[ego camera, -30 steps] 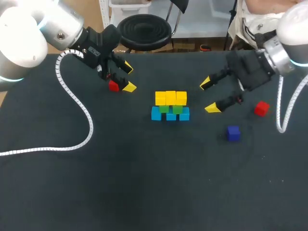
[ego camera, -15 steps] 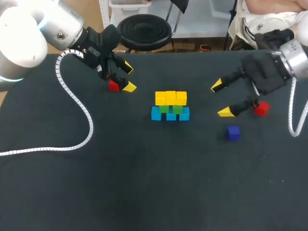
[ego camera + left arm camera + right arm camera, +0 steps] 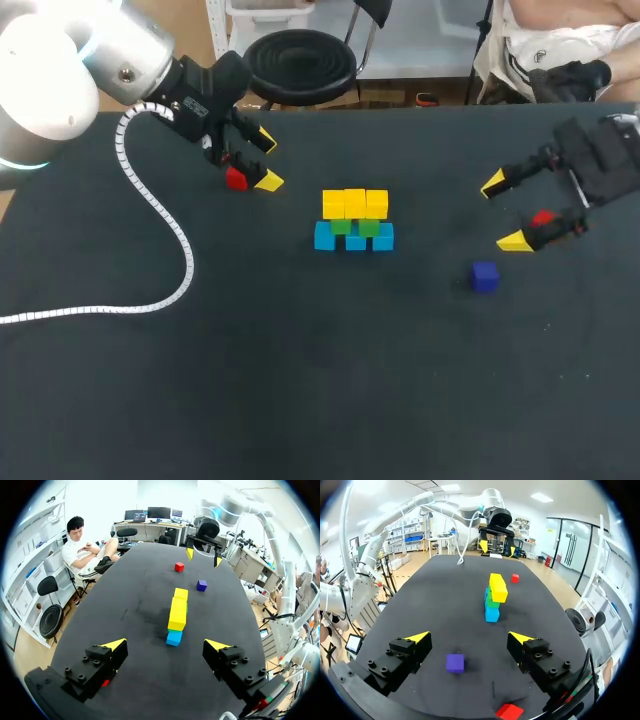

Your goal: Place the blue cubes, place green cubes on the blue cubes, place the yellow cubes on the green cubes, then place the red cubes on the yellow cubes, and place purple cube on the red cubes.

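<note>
Plainly, left claw and right claw gape wide

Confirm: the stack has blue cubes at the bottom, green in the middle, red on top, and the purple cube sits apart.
The top layer is wrong: the head view shows yellow cubes there, not red. The rest holds: blue cubes at the bottom, green cubes in the middle, purple cube apart.

Just the table — a broad, matte black top
</note>
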Robot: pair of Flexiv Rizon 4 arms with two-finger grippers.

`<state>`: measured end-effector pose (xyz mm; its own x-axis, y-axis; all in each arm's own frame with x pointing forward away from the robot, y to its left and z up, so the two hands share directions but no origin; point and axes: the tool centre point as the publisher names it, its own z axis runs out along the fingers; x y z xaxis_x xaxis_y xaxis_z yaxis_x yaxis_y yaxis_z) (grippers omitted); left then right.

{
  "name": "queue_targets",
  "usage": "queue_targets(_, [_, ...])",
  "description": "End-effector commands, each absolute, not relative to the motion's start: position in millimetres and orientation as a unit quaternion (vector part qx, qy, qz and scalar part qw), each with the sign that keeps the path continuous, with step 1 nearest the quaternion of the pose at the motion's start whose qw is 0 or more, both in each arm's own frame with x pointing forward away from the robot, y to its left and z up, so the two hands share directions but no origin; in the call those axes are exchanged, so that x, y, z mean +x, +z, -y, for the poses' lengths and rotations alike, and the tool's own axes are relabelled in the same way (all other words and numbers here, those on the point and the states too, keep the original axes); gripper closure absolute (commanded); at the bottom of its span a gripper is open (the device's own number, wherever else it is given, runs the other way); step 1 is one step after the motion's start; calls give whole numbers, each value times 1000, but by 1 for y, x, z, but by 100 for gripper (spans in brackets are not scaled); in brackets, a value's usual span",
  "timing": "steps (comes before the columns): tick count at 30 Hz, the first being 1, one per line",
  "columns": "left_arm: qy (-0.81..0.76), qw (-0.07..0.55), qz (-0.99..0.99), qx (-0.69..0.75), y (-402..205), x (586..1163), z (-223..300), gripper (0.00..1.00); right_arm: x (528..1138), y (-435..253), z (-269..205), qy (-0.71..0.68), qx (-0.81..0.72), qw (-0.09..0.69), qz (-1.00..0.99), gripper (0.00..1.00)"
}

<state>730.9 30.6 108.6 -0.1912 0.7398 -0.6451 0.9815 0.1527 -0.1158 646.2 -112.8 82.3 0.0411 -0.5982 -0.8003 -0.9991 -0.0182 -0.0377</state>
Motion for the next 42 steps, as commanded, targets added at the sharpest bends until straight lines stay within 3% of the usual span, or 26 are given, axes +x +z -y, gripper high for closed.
queue_targets(1, [-266,228,-724,594,109,731,-31,0,642,83,113,304,-643,328,-622,0])
queue_targets(18, [-266,228,-724,594,109,731,-31,0,642,83,113,304,-643,328,-622,0])
queue_targets(29, [-266,228,-724,594,109,731,-31,0,626,114,188,256,-659,362,-607,0])
queue_targets(36, [-266,228,-724,594,109,731,-31,0,626,123,210,281,-703,374,-535,0])
queue_targets(42, [-266,228,-724,594,109,731,-31,0,630,123,221,279,-748,340,-496,0])
